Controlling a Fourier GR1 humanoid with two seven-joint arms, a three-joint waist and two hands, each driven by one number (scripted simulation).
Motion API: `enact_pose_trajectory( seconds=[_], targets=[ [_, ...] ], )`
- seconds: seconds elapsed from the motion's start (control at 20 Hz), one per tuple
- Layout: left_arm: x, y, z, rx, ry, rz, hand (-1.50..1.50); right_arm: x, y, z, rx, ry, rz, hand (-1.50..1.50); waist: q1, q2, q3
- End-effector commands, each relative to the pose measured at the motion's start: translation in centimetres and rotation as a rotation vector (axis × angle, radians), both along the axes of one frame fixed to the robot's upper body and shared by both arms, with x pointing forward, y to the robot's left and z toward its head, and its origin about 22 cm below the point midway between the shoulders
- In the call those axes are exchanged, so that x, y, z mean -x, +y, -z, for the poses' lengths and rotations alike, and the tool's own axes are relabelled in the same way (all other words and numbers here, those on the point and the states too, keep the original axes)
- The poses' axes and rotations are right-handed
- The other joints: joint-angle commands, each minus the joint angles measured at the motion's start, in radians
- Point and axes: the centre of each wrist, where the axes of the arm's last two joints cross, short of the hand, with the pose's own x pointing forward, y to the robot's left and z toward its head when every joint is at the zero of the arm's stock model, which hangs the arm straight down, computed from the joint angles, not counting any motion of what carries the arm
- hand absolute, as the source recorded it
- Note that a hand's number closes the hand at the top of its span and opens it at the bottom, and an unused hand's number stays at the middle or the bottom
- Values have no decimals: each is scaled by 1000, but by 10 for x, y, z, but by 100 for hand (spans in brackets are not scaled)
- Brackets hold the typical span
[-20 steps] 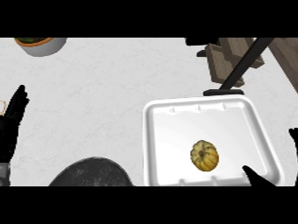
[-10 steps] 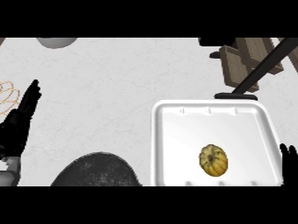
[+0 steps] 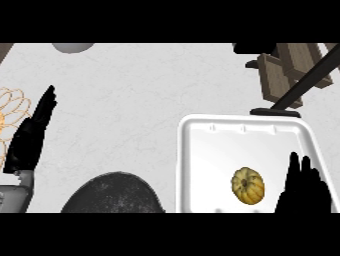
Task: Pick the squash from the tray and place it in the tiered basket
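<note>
The squash (image 3: 247, 185) is small, yellow and ribbed, and it lies in the white tray (image 3: 202, 150) toward its near right part. My right hand (image 3: 303, 190) stands over the tray just right of the squash, fingers straight and pointing up, not touching it. At the far left edge shows part of a flower-shaped wire basket (image 3: 3, 112), with something red and dark inside. My left hand (image 3: 29, 137) rests open beside the basket, fingers straight.
A dark round object (image 3: 114, 195) sits at the lower edge between my arms. The tiered basket, wooden trays on a black frame, stands behind the tray. A grey plant pot shows at the top.
My right hand has risen into view over the tray, closer to the squash. The view has shifted, so the wire basket shows more at the left and the tray sits lower and nearer.
</note>
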Motion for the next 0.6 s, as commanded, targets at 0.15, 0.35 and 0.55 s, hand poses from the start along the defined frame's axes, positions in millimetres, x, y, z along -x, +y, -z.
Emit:
enact_pose_trajectory(
  seconds=[0.15,0.35,0.55],
  targets=[
    [-8,-9,2,0,21,0,0,-17,25,4,70,182,197,-150,-5,-1,3],
    [-3,5,4,3,-1,-7,0,-22,27,11,55,204,200,-150,-3,-3,3],
    [-10,-4,6,6,9,-21,0,-14,33,6,84,221,163,-150,-19,-4,3]
  ],
)
